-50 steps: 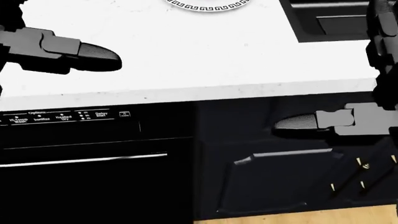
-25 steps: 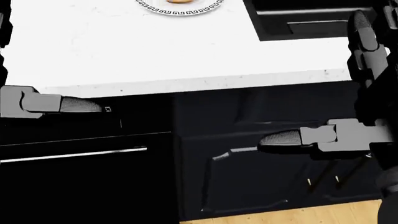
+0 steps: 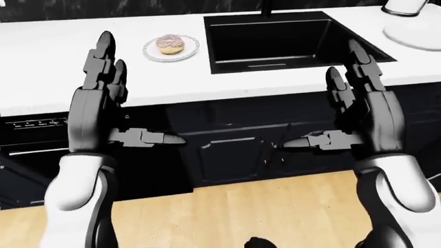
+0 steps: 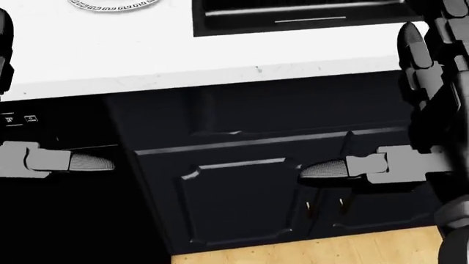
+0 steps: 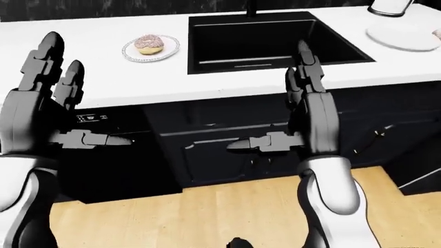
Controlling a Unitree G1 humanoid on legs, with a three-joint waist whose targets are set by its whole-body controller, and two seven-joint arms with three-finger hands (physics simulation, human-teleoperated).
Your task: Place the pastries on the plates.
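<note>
A pink-frosted doughnut (image 3: 169, 44) lies on a small patterned plate (image 3: 187, 51) on the white counter (image 3: 55, 67), left of the black sink (image 3: 289, 39). A second white plate (image 5: 403, 37) sits at the counter's far right. My left hand (image 3: 103, 98) is open and empty, raised at the left, below the counter edge. My right hand (image 3: 358, 108) is open and empty at the right, before the dark cabinets. In the head view only the plate's rim (image 4: 110, 5) shows at the top.
A dishwasher with a control strip (image 3: 34, 124) stands under the counter at the left. Dark cabinet doors (image 4: 242, 198) are below the sink. A white kettle-like object (image 3: 407, 6) stands at the top right. Wooden floor (image 3: 234, 212) lies below.
The whole head view has shifted: the counter, plate and sink slid left and up, so the camera has moved right and back. Both hands stay open.
</note>
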